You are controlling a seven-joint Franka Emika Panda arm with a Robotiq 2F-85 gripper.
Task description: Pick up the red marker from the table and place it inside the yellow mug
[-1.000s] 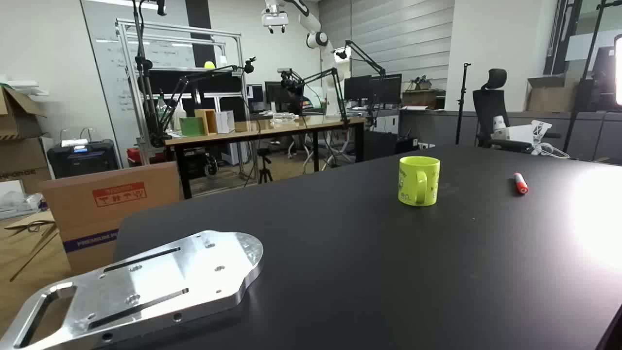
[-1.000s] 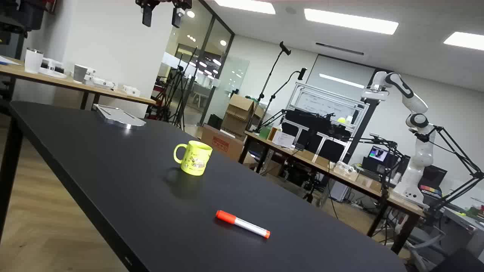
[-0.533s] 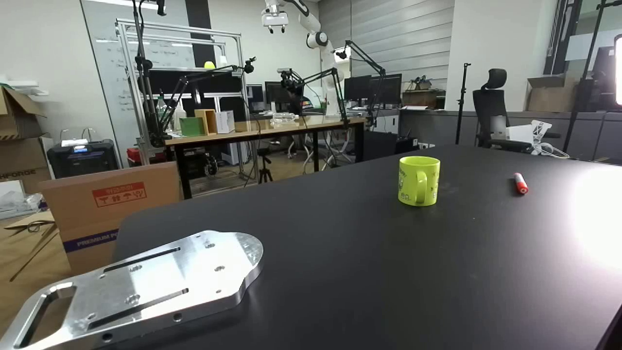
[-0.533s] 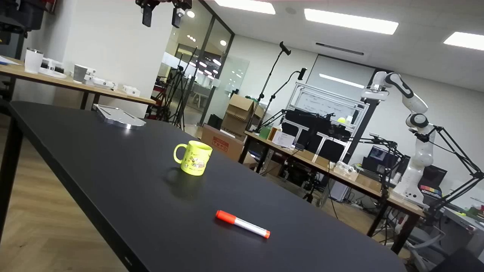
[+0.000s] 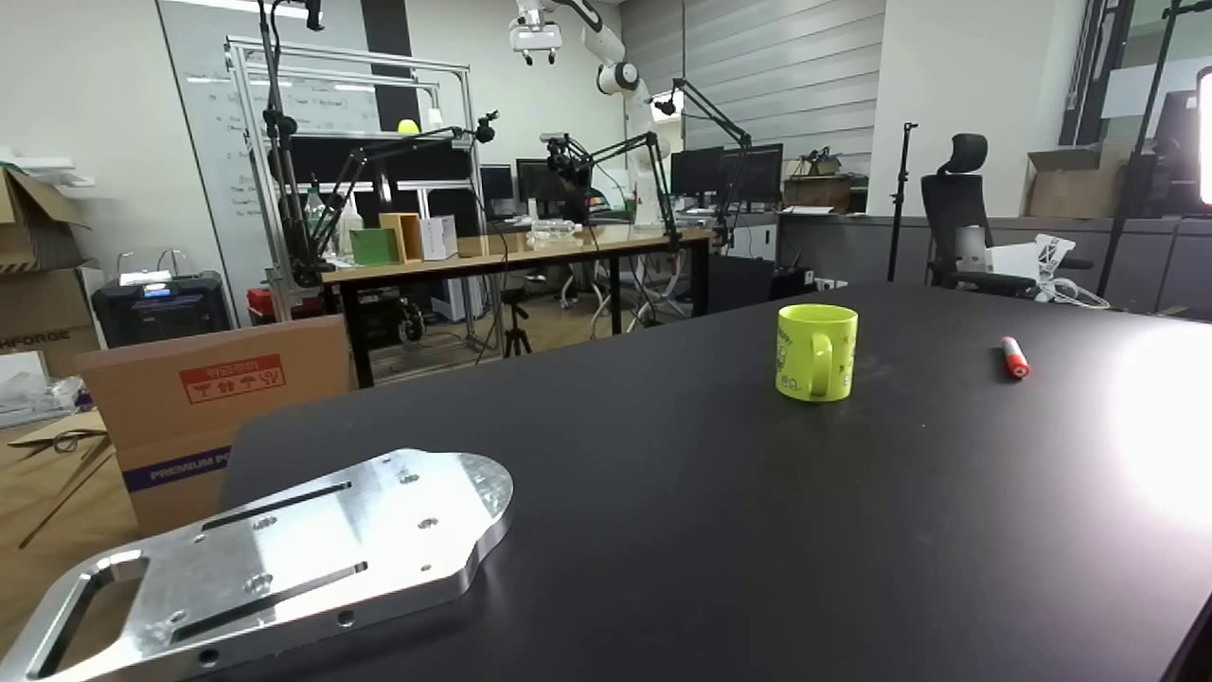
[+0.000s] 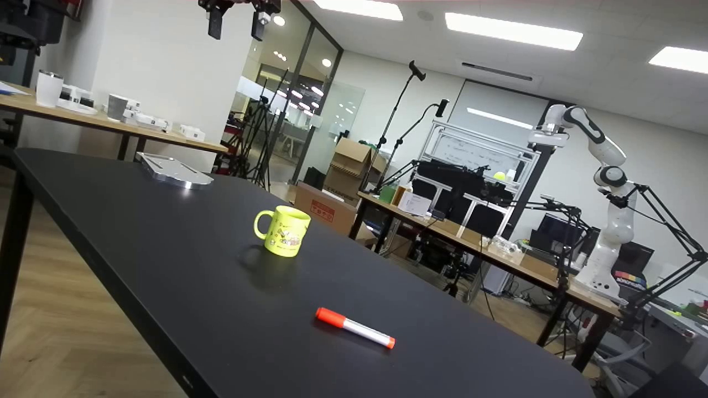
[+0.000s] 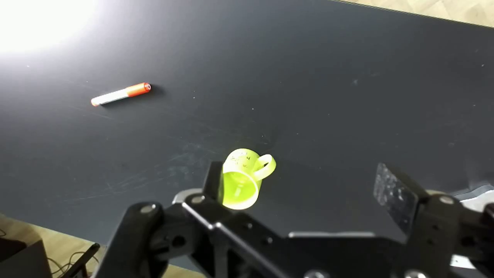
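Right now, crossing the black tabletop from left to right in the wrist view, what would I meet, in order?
Red marker → yellow-green mug → silvery metal plate, only a sliver of it showing at the right edge.

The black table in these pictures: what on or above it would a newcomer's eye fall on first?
Probably the bright yellow mug first, upright on the black table, then the red marker lying on the same top, apart from the mug. The shiny metal plate may also draw the eye, large at the lower left of an exterior view. The open tool hangs above the table, at the top of an exterior view.
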